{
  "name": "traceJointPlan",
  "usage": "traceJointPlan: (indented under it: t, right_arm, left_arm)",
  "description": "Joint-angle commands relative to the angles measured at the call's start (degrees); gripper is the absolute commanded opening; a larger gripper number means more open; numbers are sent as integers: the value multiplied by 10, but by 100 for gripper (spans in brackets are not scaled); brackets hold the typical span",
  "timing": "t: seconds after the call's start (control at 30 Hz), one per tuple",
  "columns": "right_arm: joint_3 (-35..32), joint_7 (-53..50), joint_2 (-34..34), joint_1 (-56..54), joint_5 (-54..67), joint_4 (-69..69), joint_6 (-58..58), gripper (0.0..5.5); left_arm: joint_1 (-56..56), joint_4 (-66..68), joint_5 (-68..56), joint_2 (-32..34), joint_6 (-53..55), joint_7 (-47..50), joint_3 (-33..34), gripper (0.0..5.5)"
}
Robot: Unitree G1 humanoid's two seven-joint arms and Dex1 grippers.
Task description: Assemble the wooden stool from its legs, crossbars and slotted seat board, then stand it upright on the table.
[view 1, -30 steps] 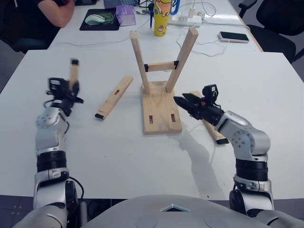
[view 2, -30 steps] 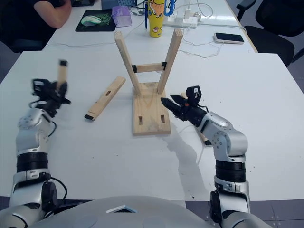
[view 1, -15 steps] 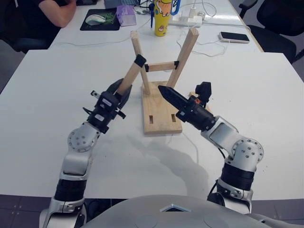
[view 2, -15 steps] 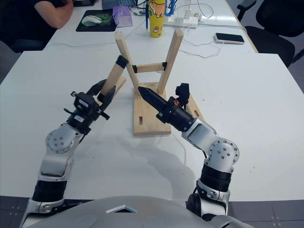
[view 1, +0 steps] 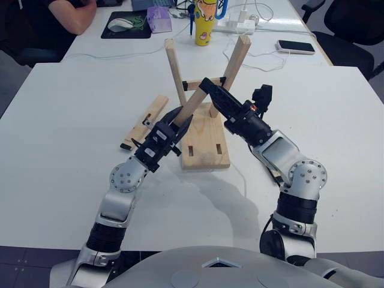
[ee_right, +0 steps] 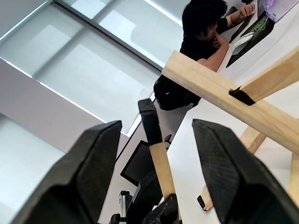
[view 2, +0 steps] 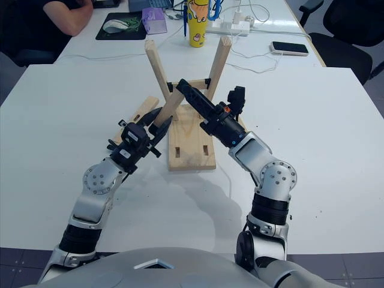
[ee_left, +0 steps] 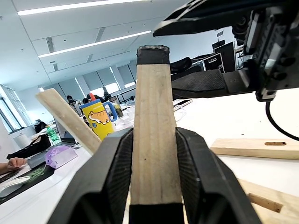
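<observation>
— Holding what on the left?
— Clamping the left gripper (ee_left: 155,135) tight on a black-capped crossbar (view 1: 193,103), slanting it far-rightward.
— And on the right?
— Spreading the right gripper (ee_right: 156,124) wide around that crossbar's cap; touching or not, impossible to tell.
— Seat board (view 1: 205,151)?
— Lying flat just right of the left gripper, bearing two upright legs (view 1: 175,72).

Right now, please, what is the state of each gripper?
Left gripper: closed on the wooden piece.
Right gripper: open, holding nothing.
</observation>
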Motion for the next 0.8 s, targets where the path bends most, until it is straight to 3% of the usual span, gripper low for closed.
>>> traceJointPlan:
  t: [0.03, 0.17, 0.6, 0.8]
  right_arm:
    - [12, -2, -3, -13, 0, 6, -8, 282]
    - [16, -1, -5, -14, 4, 8, -13, 282]
    - [28, 0, -15, -15, 0, 12, -27, 88]
    - [36, 3, -21, -14, -24, 17, -36, 48]
  left_arm:
    - [-3, 4, -7, -4, 11, -8, -9, 132]
    - [-6, 4, -8, -3, 18, -9, -12, 132]
    - [-2, -4, -11, -13, 33, -5, -21, 132]
    - [-2, -6, -14, -17, 42, -3, -18, 132]
